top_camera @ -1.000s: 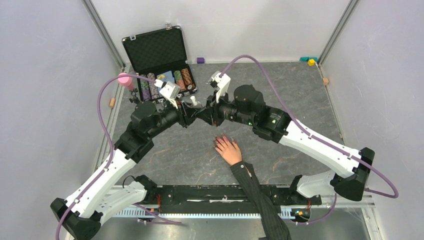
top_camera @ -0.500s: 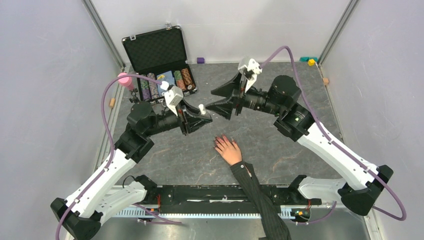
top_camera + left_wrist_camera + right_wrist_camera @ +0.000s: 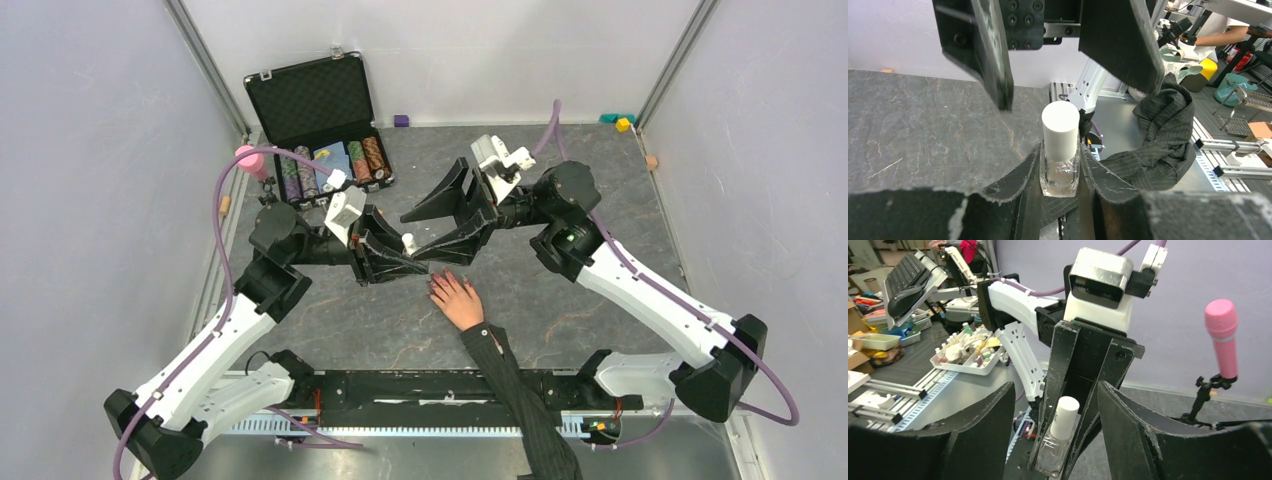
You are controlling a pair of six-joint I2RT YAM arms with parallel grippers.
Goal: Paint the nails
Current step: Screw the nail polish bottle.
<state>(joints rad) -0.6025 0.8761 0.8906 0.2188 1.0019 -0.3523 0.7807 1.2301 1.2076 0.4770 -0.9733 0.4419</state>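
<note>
A pale hand [image 3: 460, 300] in a dark pinstriped sleeve [image 3: 520, 390] lies flat on the table, its reddish-pink nails [image 3: 437, 285] pointing at the grippers. My left gripper [image 3: 402, 252] is shut on a small clear bottle [image 3: 1060, 172] with a white cap [image 3: 1060, 129], held upright just left of the fingertips. My right gripper [image 3: 411, 240] is open, and its fingers [image 3: 993, 55] stand on either side of the cap without touching it. In the right wrist view the bottle [image 3: 1058, 447] sits between the left gripper's fingers [image 3: 1060, 365]. The sleeve also shows in the left wrist view [image 3: 1163, 130].
An open black case [image 3: 315, 100] of poker chips stands at the back left, with a pink microphone [image 3: 250, 160] on a small stand beside it. Small coloured blocks [image 3: 401, 120] lie along the back wall and by the right edge [image 3: 652, 161].
My right gripper pulled away from the bottle to the back right, then came back open around the cap. My left gripper carried the bottle right and nearer the hand. The hand stayed still.
</note>
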